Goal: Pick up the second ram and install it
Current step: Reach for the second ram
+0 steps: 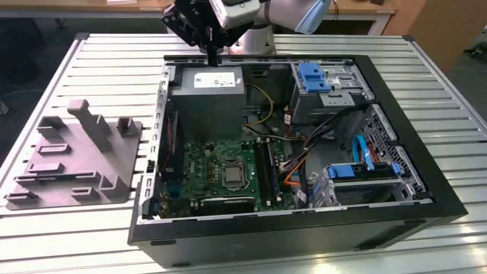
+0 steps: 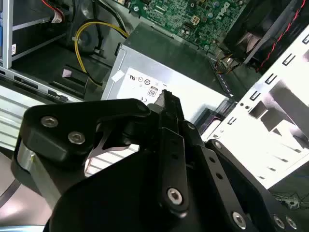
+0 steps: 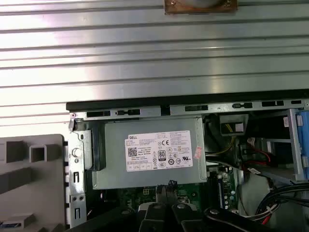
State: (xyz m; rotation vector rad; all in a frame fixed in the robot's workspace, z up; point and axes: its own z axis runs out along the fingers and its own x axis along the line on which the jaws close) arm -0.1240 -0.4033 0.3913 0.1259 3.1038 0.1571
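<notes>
My gripper [image 1: 212, 60] hangs over the far edge of the open computer case [image 1: 426, 188], just above the grey power supply [image 1: 207, 91]. In both wrist views the black fingers [image 2: 167, 102] [image 3: 169, 186] stand pressed together with nothing between them. The green motherboard [image 1: 220, 165] lies low in the case, with long black socket rails [image 1: 266, 171] beside the processor. I cannot pick out the second ram.
A grey moulded fixture [image 1: 72, 162] with slots and posts rests on the slatted metal table [image 1: 99, 63] at the exterior view's left. A small bluish sliver [image 3: 9, 224] sits in one of its slots, too small to identify. Drive cages and cables [image 1: 357, 154] fill the case's other half.
</notes>
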